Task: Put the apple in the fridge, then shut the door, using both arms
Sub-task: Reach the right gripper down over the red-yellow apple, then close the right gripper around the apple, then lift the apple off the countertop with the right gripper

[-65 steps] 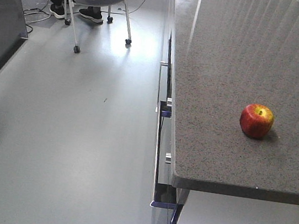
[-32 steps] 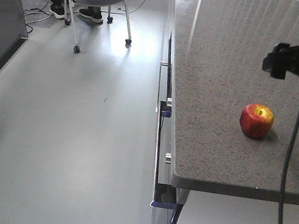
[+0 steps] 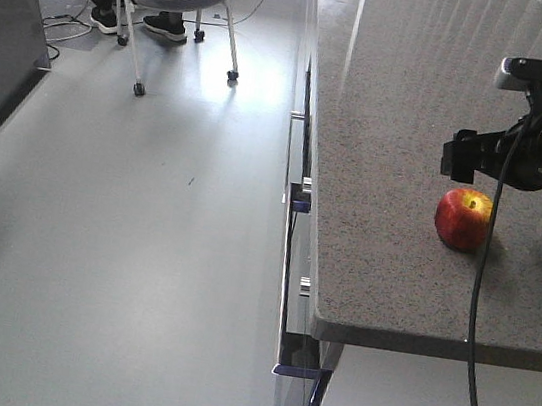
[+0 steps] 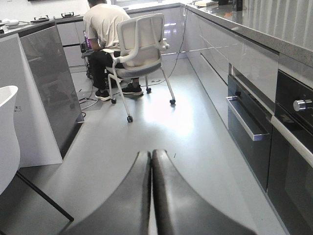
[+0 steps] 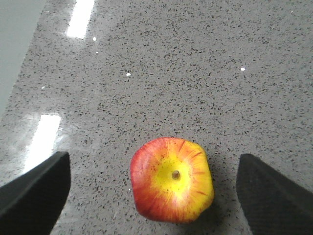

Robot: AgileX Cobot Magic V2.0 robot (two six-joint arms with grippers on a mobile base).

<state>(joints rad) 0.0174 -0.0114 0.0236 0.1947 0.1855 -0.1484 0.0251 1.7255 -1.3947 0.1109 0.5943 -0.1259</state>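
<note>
The red apple (image 3: 465, 219) with its yellow patch sits on the speckled grey countertop (image 3: 405, 111), near the front edge. My right gripper (image 3: 471, 162) hovers just above it. In the right wrist view the apple (image 5: 171, 180) lies stem up between the two black fingers, left one (image 5: 41, 188) and right one (image 5: 274, 191), which stand wide apart and touch nothing. My left gripper (image 4: 150, 154) is shut and empty, held low over the floor. The fridge and the door are out of view.
Drawer and oven fronts (image 4: 254, 112) run under the countertop. A person is behind a wheeled office chair (image 4: 139, 51) across the grey floor. A dark grey cabinet front stands at the left. A black cable (image 3: 473, 322) hangs from the right arm.
My right arm came in from the upper right and dropped leftward until the open gripper sits just over the apple. The apple has not moved.
</note>
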